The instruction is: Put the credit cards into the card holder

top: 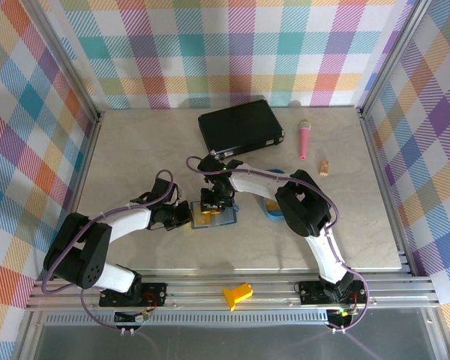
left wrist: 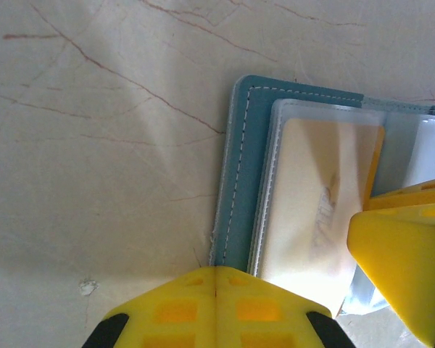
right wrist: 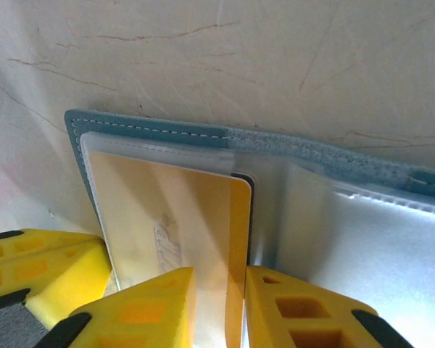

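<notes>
At the table's centre, the teal-blue folding card holder [right wrist: 152, 128] lies open and flat on the pale marbled table [left wrist: 94, 145]. The right gripper [right wrist: 217, 281] has its yellow fingers open around the near edge of a thin orange-yellow plastic credit card [right wrist: 174, 210], which sits partly under a clear pocket, apparently to feed it in. The left gripper [left wrist: 216, 283], fingers pressed together, sits at the holder's stitched edge, probably to stop it sliding. The left wrist view shows that bracing tip, while the right wrist view shows the open fingers and the card's rounded corner.
</notes>
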